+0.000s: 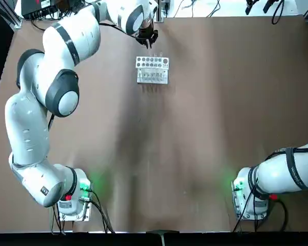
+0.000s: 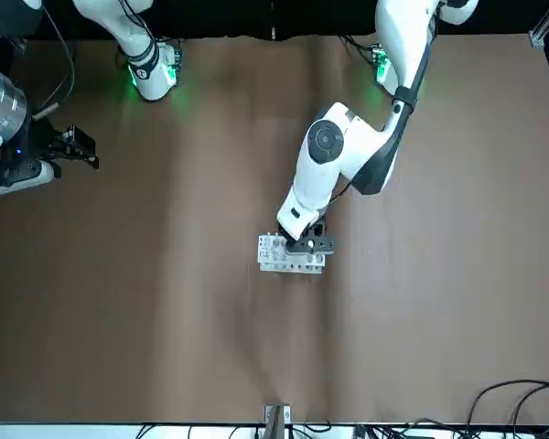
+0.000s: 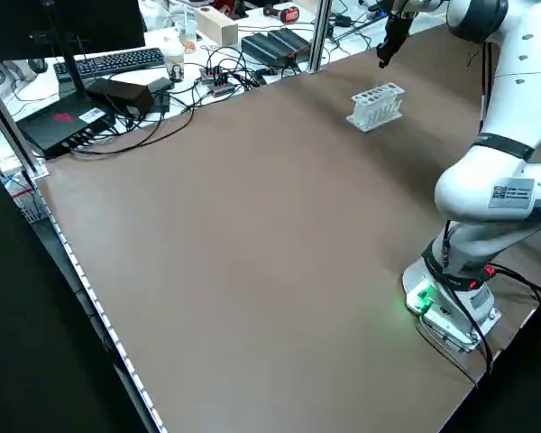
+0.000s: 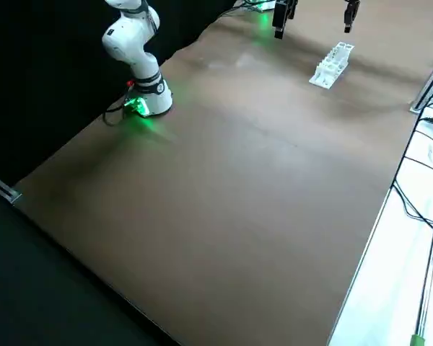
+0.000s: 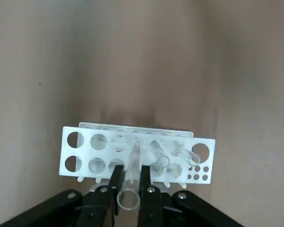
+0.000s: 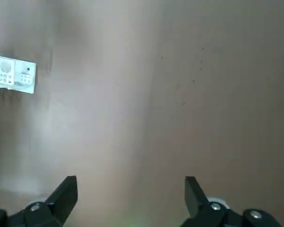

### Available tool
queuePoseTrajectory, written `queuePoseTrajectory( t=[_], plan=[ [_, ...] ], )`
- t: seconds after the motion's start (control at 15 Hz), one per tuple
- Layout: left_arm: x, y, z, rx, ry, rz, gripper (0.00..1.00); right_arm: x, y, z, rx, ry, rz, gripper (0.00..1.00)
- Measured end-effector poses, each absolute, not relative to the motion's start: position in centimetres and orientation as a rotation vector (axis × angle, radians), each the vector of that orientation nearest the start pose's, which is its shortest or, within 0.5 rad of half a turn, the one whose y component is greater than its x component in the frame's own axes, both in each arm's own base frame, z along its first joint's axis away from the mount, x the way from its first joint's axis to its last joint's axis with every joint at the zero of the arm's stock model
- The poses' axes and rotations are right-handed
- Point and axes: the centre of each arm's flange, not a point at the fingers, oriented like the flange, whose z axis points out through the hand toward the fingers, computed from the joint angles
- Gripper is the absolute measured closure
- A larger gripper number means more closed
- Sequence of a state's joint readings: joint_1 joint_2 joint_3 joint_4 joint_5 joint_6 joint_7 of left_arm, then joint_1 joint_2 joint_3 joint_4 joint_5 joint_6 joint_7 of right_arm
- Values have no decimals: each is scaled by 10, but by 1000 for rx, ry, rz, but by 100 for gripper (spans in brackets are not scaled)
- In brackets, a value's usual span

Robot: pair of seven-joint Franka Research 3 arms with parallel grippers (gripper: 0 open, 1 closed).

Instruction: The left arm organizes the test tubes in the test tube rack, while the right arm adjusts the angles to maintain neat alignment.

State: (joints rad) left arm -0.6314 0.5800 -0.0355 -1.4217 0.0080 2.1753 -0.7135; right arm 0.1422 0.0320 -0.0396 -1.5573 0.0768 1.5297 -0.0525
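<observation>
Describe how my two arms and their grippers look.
The left arm is white with rounded dark grey joint caps and bands; its gripper is black, with slim fingers and small silver screws. The right arm is white with dark bands and black cables, green light and a red button at its base; its gripper is black, with blocky fingers.

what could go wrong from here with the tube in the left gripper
The tube between the fingers of the left gripper could catch a hole's edge if lowered slightly off line.
It might also knock the two other tubes, which stand close by in the rack.
No gripper is on the rack, so a bump could shift it.
</observation>
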Motion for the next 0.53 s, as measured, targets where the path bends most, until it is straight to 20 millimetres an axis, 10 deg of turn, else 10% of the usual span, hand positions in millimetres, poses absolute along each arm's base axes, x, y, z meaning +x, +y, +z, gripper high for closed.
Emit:
queuePoseTrajectory(
  t=[0.53],
  plan=[
    [579, -449, 366, -3257, -82, -211, 80, 556, 66, 610, -3057, -239, 94, 0]
  ],
)
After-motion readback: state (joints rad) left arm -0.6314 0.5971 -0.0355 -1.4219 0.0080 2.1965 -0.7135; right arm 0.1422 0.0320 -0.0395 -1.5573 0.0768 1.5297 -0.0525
